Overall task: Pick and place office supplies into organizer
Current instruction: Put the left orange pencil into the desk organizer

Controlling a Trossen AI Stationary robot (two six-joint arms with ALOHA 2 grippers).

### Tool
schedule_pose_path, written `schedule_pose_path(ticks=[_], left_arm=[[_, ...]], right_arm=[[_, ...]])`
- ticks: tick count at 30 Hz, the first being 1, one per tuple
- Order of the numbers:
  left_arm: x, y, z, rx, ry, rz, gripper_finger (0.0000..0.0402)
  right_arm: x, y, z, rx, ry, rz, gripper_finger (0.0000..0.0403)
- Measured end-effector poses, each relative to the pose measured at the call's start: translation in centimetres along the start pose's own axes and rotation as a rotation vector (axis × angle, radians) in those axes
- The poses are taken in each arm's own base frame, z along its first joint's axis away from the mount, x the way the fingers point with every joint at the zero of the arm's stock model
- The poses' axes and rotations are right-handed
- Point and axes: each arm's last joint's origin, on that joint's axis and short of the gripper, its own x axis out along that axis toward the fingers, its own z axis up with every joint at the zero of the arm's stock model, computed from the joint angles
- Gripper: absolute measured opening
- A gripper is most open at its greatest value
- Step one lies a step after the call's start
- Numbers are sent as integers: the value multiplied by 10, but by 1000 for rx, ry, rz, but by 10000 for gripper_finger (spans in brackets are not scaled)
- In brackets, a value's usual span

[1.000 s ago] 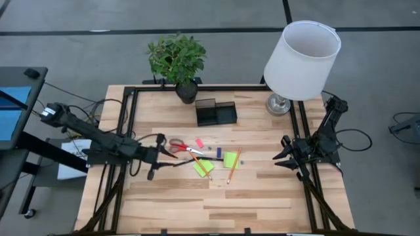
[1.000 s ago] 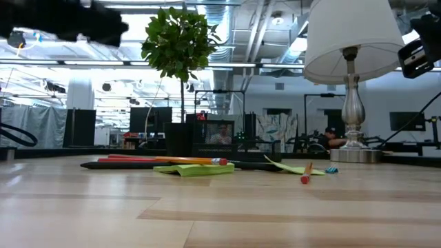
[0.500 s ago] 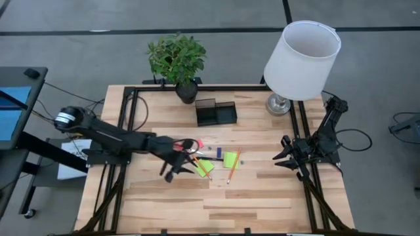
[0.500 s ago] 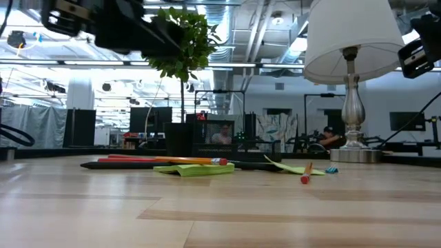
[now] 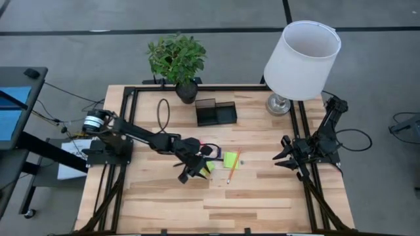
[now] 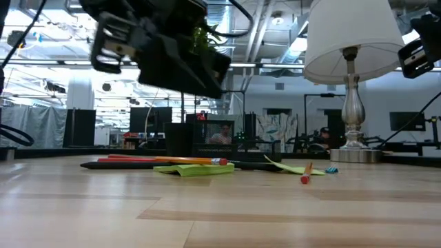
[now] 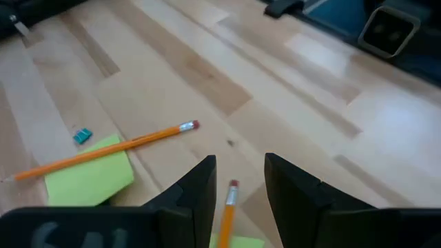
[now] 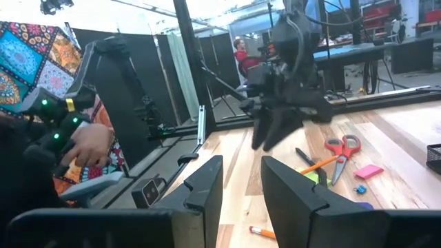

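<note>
Right now the supplies lie loose in the middle of the tabletop (image 5: 249, 203), in front of the organizer (image 5: 215, 113) and apart from it; nothing I can see has gone in yet. From the left wrist view I count a green pad (image 7: 89, 176) with a pencil (image 7: 110, 148) lying across it, a small blue piece (image 7: 83, 136) just beside the pad, and a second pencil (image 7: 227, 207) whose eraser end shows in the gap between my left fingers. The scissors (image 8: 342, 147) and a pink piece (image 8: 370, 171) sit on the far side of the pile, visible from the right wrist.

My left end effector (image 7: 240, 165) hangs above that second pencil with its jaws parted and nothing in them. I judge the pencil to be the target. It should be light and stiff, but thin and round, so it may roll or pivot if I pinch near an end; I'd close across the shaft near its middle. The pads look light and floppy and lie flat, so an edge is the only place to take them. The scissors are likely the heaviest item, best taken at the handles.

My right end effector (image 8: 241, 169) waits by the tabletop's right edge, jaws apart and empty. A lamp (image 5: 302, 59) and a plant (image 5: 176, 59) stand at the back.
</note>
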Motion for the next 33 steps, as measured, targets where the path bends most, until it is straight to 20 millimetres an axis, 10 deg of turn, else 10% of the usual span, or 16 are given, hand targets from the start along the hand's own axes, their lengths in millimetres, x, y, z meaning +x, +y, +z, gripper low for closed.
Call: schedule_pose_path(ticks=[33], left_arm=[[30, 2, -16, -24, 133, -4, 116]], right_arm=[[0, 0, 0, 1, -1, 0, 98]])
